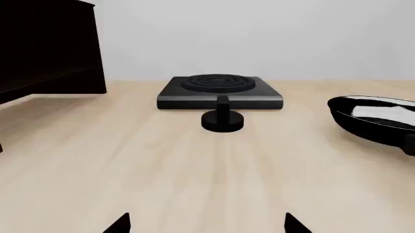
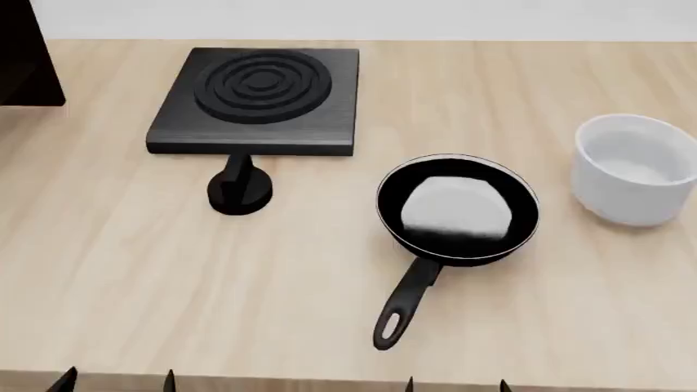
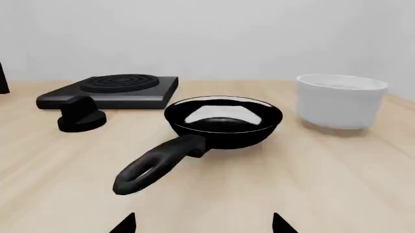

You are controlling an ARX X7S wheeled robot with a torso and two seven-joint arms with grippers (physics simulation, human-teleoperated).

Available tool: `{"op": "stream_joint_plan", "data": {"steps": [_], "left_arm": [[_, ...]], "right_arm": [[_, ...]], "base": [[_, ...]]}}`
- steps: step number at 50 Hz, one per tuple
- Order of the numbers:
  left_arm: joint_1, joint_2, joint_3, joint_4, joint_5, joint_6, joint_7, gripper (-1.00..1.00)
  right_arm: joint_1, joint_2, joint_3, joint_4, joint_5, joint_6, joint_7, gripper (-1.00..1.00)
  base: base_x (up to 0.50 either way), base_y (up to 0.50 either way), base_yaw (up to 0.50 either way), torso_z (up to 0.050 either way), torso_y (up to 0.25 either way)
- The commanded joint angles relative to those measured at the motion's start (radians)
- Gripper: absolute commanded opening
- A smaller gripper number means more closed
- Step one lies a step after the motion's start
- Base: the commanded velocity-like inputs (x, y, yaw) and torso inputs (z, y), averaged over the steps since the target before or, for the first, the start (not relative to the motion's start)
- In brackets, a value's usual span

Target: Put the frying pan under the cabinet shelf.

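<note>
The frying pan sits upright on the wooden table, right of centre, its long handle pointing toward the front edge. It also shows in the right wrist view and partly in the left wrist view. The cabinet shelf stands at the far left back, mostly out of the head view; it fills the corner of the left wrist view. My left gripper and right gripper are open and empty at the table's front edge, only their tips showing. The right one is just short of the pan's handle.
A square black stove plate with concentric rings lies at the back centre-left. A small black knob stands just in front of it. A white round bowl stands at the right of the pan. The table's front edge is near my grippers.
</note>
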Motion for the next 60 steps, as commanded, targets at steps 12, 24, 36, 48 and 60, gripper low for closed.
{"op": "stream_joint_plan", "data": {"steps": [12, 24, 36, 48, 60], "left_arm": [[-0.001, -0.043, 0.055, -0.003, -0.034, 0.007, -0.052, 1.00], [0.000, -0.063, 0.081, 0.016, -0.049, -0.020, -0.082, 1.00], [-0.002, -0.076, 0.091, 0.200, -0.113, -0.167, -0.095, 1.00], [-0.032, -0.111, 0.044, 0.523, -0.225, -0.370, -0.133, 1.00], [-0.177, -0.162, -0.007, 0.819, -0.347, -0.644, -0.198, 1.00]], "right_arm": [[0.023, 0.218, -0.262, 0.007, 0.203, -0.034, 0.256, 1.00], [0.030, 0.224, -0.272, -0.013, 0.196, -0.006, 0.270, 1.00], [0.016, 0.284, -0.240, -0.252, 0.209, 0.120, 0.319, 1.00], [0.014, 0.370, -0.171, -0.524, 0.259, 0.285, 0.358, 1.00], [0.146, 0.465, -0.108, -0.764, 0.331, 0.542, 0.389, 1.00]], "base": [[0.00, 0.00, 0.00, 0.000, 0.000], [0.00, 0.00, 0.00, 0.000, 0.000], [0.00, 0.00, 0.00, 0.000, 0.000], [0.00, 0.00, 0.00, 0.000, 0.000], [0.00, 0.00, 0.00, 0.000, 0.000]]}}
